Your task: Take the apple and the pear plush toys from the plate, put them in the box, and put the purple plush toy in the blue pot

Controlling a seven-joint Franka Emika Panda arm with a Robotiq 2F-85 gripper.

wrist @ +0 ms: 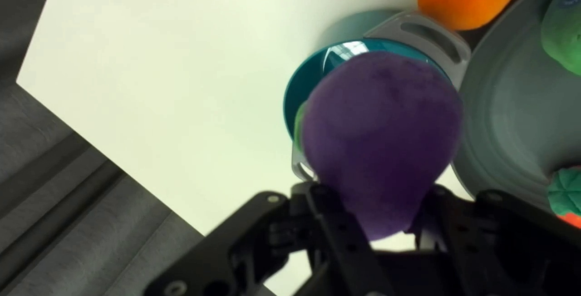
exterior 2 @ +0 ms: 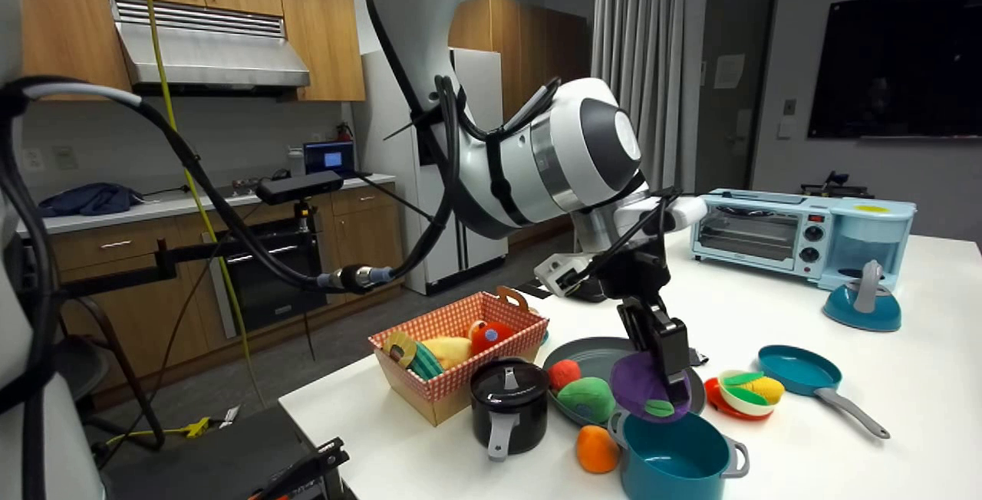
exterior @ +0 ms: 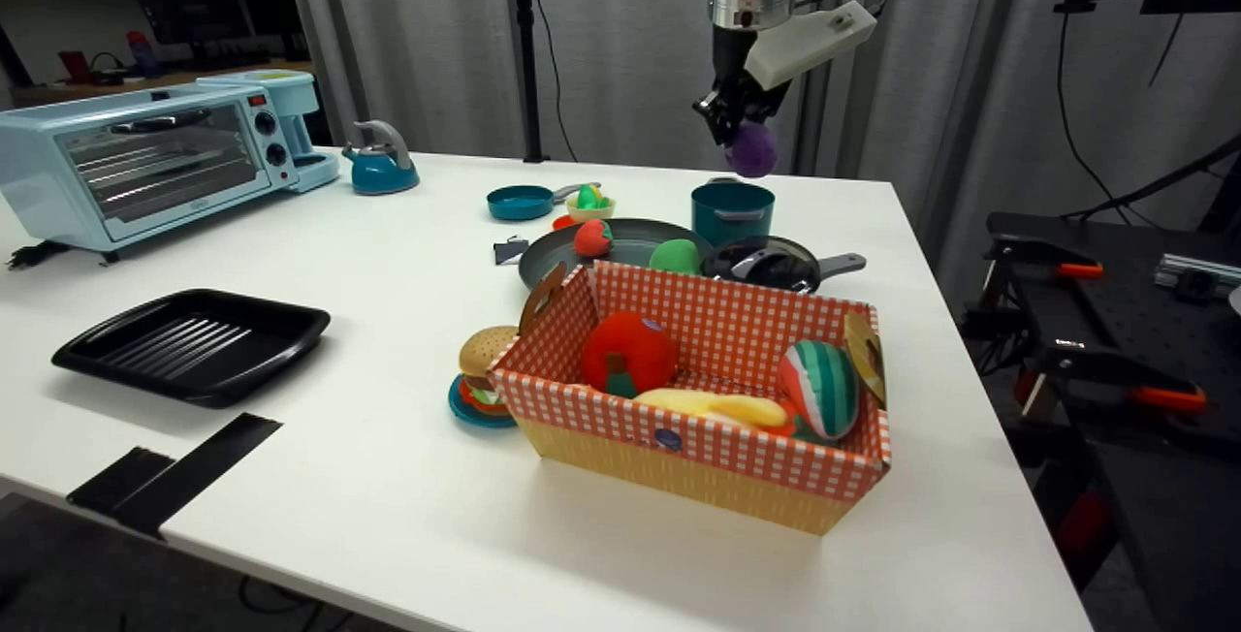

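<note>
My gripper is shut on the purple plush toy, which also shows in both exterior views. The toy hangs above the blue pot and covers most of its opening in the wrist view. The checkered box holds a red plush, a yellow plush and a watermelon-like plush. The grey plate bears a green plush and a small red plush with green leaves. I cannot tell for certain which are the apple and pear.
An orange plush lies beside the blue pot and plate. A black lidded pot stands between box and plate. A small bowl and a blue pan stand nearby. The table edge is near the pot.
</note>
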